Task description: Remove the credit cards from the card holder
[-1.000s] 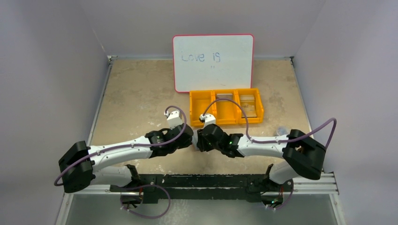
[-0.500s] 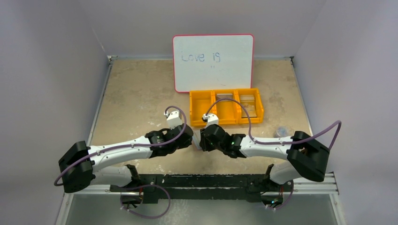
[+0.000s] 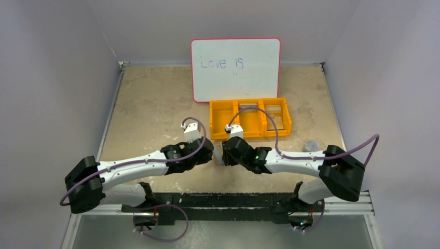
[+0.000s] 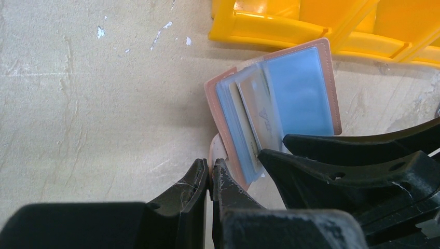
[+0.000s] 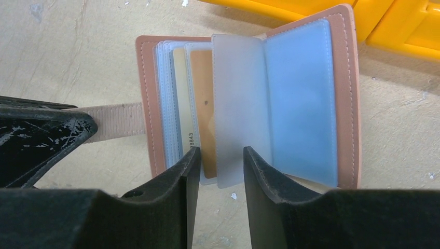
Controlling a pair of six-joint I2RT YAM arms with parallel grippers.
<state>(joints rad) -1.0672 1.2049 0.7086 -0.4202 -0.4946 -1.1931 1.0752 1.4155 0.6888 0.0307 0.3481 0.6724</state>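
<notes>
While left hand (image 4: 210, 170) pinches card holder (image 5: 303, 104) strap (image 5: 117, 122), right hand (image 5: 222, 155) part-open — astride clear pocket (image 5: 238, 93) near edge

Card holder (image 5: 306, 98) lies before tray (image 5: 410, 26)

The holder (image 5: 254, 98) is matt, stitched leather outside, with glossy clear plastic pockets (image 5: 298, 104) and a woven cloth strap (image 5: 117, 122). The tray (image 5: 394, 21) is glossy plastic, the table (image 5: 78, 57) rough and matt.

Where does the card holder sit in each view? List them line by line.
Top external: card holder, only a sliver, low centre, mostly hidden.
Left wrist: open, right of centre.
Right wrist: open, filling the centre.
Shared landmark: orange tray, just beyond it in all three.
</notes>
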